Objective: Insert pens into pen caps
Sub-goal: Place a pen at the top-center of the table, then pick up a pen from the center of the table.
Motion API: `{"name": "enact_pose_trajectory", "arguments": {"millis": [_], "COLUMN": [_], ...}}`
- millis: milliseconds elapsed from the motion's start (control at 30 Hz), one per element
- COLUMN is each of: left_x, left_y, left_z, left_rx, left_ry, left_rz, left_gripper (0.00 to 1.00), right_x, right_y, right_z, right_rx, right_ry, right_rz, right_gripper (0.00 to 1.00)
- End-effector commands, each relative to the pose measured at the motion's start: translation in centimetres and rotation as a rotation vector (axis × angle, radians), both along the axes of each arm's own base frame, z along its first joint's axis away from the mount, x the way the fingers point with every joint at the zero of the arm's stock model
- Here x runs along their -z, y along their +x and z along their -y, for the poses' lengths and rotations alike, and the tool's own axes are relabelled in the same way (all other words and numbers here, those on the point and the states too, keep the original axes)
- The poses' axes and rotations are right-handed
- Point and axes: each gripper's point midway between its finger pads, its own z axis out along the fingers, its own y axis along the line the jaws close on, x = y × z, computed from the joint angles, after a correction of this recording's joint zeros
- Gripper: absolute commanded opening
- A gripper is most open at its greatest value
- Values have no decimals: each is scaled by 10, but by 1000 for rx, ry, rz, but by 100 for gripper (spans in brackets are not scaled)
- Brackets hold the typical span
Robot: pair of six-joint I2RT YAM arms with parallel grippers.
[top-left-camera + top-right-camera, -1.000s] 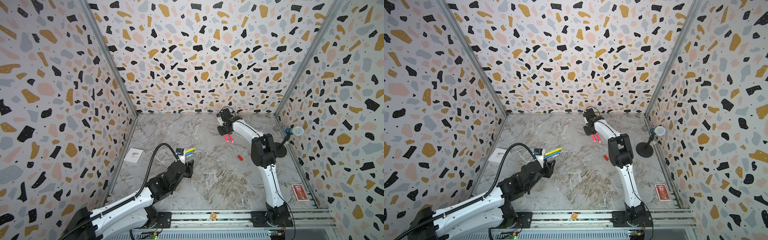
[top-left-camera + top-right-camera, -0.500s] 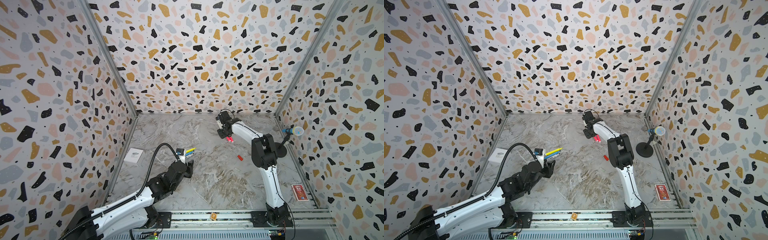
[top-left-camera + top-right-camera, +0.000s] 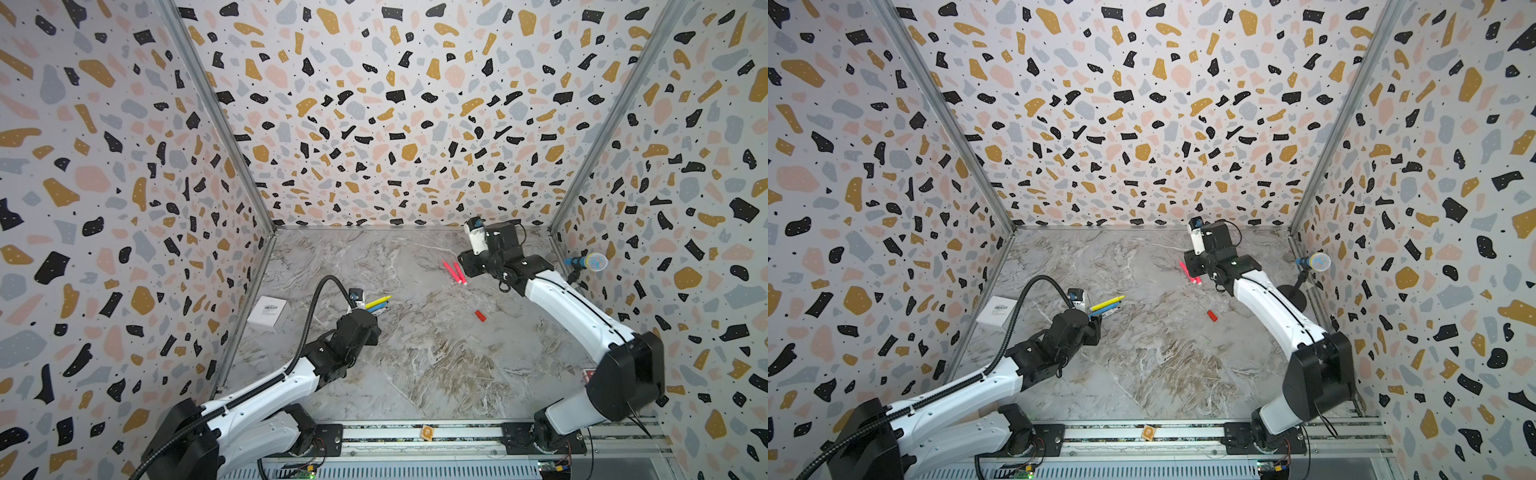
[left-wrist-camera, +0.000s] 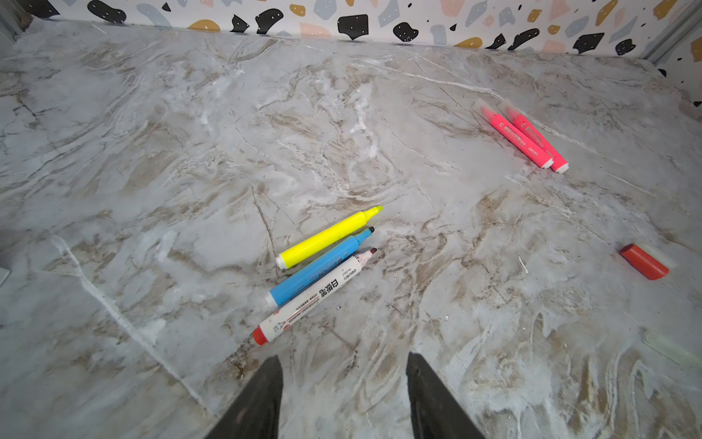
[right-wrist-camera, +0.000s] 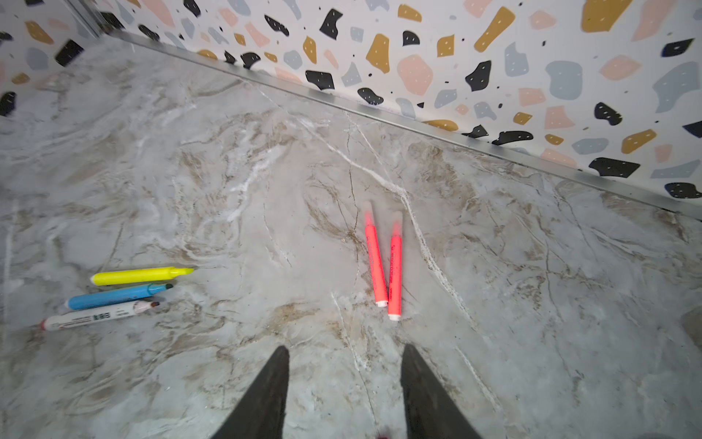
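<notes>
Left wrist view: the left gripper [image 4: 343, 357] is spread and holds nothing, poised just short of 3 uncapped pens lying parallel on the table [image 4: 152, 133]. These are the yellow pen [image 4: 328, 237], the blue pen [image 4: 317, 268] and the white pen [image 4: 311, 296]. The white pen's red tip matches the red cap [image 4: 644, 261], which lies well apart from it.

Right wrist view: the right gripper [image 5: 345, 347] is likewise parted and empty. The 2 pink pens [image 5: 376, 262] lie in a narrow V just ahead of it. Each tip sits under a clear cap [image 5: 397, 219], so these 2 look finished.

In both top views, taking the table's middle as the dial's centre, the yellow and blue pens lie at 9 o'clock, at the left arm's tip. The pink pair is at 1 o'clock and the red cap at 3 o'clock.

Handling, as I judge it: the pens are light, stiff, smooth and round, so they are apt to roll or twist in a loose pinch. Take the white pen across mid-barrel, minding the blue pen pressed against it. The stubby cap is best held near its closed end, leaving the mouth free.
</notes>
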Motion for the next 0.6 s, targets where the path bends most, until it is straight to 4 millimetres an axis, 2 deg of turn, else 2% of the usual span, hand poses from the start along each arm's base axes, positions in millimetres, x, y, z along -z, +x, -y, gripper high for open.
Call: {"name": "enact_pose_trajectory", "arguments": {"millis": [0,200,400,567], "left_x": [-4,24,45,60], "left_y": [15,34,47,57], "left_z": [4,7,8,3], "left_rx": [6,12,41,41], "left_ry": [18,106,88,112], "left_rz": [3,-88,-157,-196], "left_gripper": [53,52,53,55], "right_x": [10,25,41,46], "right_y": [-24,-62,-77,-84], "right_z": [-1,-2,-8,-15], "right_rx": [-41,-121,-183,-226], "right_ry": [112,184,203,232], "right_rz": [-31,-46,-79,-91], "right_gripper": [50,52,55,56]}}
